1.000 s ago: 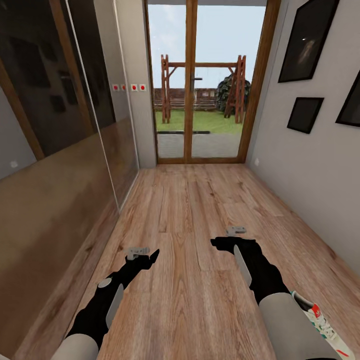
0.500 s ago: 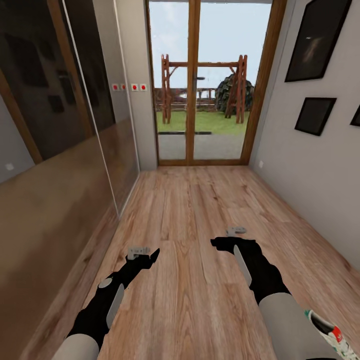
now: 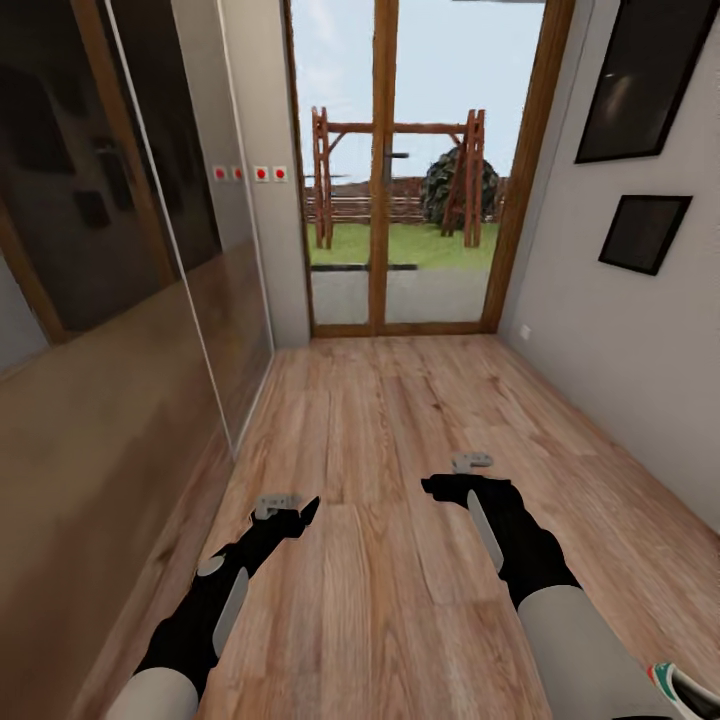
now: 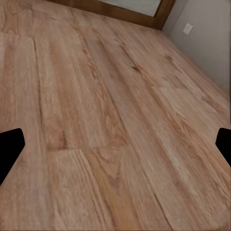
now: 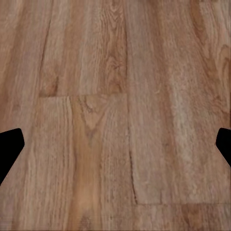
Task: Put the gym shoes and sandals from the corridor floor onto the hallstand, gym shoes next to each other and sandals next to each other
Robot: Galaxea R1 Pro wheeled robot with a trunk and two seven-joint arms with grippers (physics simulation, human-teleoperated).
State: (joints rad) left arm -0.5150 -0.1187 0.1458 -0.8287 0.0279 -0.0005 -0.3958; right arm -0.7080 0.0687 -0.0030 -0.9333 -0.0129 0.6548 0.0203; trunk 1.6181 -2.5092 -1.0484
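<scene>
The heel of one gym shoe (image 3: 688, 690), white with green and red accents, peeks in at the head view's lower right corner on the corridor floor (image 3: 380, 440), behind my right forearm. The sandals and the hallstand are out of view. My left gripper (image 3: 303, 514) and right gripper (image 3: 437, 487) hover low over bare planks, both held forward. In the left wrist view the left gripper (image 4: 115, 147) is open, its black fingertips (image 4: 9, 149) far apart over wood. In its own wrist view the right gripper (image 5: 115, 147) is open too, with nothing between the fingertips (image 5: 9, 149).
A wood-framed glass double door (image 3: 383, 200) closes the corridor's far end, with a garden beyond. Dark glossy wardrobe panels (image 3: 120, 300) line the left side. The grey right wall (image 3: 620, 360) carries black framed pictures (image 3: 645, 232).
The whole head view has shifted: the door looks nearer and the gym shoe has slid toward the lower right corner. Both arms keep the same pose in the picture.
</scene>
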